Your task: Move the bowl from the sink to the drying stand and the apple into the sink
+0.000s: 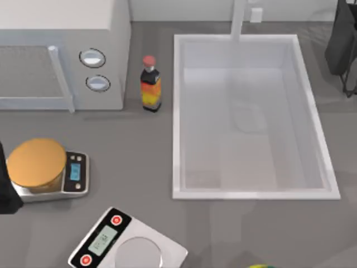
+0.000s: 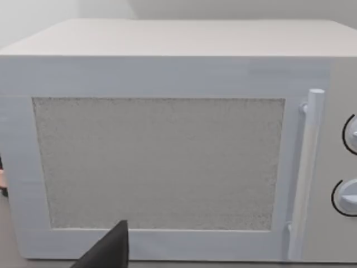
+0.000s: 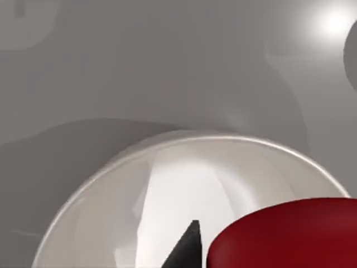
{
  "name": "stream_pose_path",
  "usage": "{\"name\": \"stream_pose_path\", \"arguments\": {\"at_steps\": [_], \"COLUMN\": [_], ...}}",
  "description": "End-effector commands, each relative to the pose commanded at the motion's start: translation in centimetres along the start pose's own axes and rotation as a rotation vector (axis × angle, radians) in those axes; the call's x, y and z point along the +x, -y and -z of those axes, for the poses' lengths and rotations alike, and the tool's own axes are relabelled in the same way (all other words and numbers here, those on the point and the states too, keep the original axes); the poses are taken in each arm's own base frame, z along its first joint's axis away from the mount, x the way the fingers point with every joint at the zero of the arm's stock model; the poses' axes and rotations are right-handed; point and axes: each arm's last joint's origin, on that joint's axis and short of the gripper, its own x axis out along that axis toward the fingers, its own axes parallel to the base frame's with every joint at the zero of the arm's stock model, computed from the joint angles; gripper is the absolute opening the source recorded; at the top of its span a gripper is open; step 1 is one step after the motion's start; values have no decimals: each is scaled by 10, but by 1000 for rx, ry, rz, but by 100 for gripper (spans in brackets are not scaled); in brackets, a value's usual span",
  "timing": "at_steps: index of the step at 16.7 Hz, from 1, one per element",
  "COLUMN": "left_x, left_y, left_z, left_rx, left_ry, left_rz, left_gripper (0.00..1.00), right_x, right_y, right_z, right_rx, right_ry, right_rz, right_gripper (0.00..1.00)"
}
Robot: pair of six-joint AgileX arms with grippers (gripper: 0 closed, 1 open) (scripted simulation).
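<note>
Our grey worktop (image 1: 139, 156) runs across the whole top view, with a pale wall strip along the upper edge. In the right half sits the large white rectangular sink (image 1: 176, 117) with its raised rim and a white faucet post (image 1: 239, 19) rising at its upper edge; its basin holds nothing we can make out beyond a faint drain mark. In the upper left stands a white box microwave (image 1: 64, 56) with a bar handle and two round knobs, and just beside it, between it and the sink, a small dark bottle with a red cap and orange-yellow label (image 1: 150, 85) stands upright. At the left edge an orange disc rests on a silver kitchen scale (image 1: 75, 174), and a second silver scale with a bare round plate (image 1: 129, 244) lies tilted at the lower centre. A sliver of something yellow-green (image 1: 257, 266) peeks in at the bottom edge. Our left arm (image 1: 6, 190) shows as a dark shape at the far left, our right arm (image 1: 343, 39) in the upper right corner. In the right wrist view a bright red rounded apple (image 3: 284, 234) is held at the fingers above a shiny white round dish (image 3: 111, 184), a dark fingertip (image 3: 187, 248) close beside it; we cannot tell how far either hand is open.
</note>
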Motion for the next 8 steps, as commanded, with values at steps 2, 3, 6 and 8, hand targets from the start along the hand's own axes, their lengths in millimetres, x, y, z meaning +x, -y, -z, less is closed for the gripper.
{"name": "stream_pose_path", "arguments": {"at_steps": [2, 3, 6, 8], "left_x": [0, 0, 0, 0], "left_y": [0, 0, 0, 0], "left_z": [0, 0, 0, 0], "left_rx": [0, 0, 0, 0], "left_ry": [0, 0, 0, 0], "left_rz": [0, 0, 0, 0], "left_gripper": [100, 100, 100, 100], "right_x": [6, 7, 7, 0], "right_y": [-17, -29, -75, -114], "right_z": [-18, -27, -55, -69], "right_rx": [-51, -78, -145, -160], "right_ry": [97, 162, 425, 652], "right_rz": [62, 93, 170, 189], "right_gripper": [0, 0, 0, 0]}}
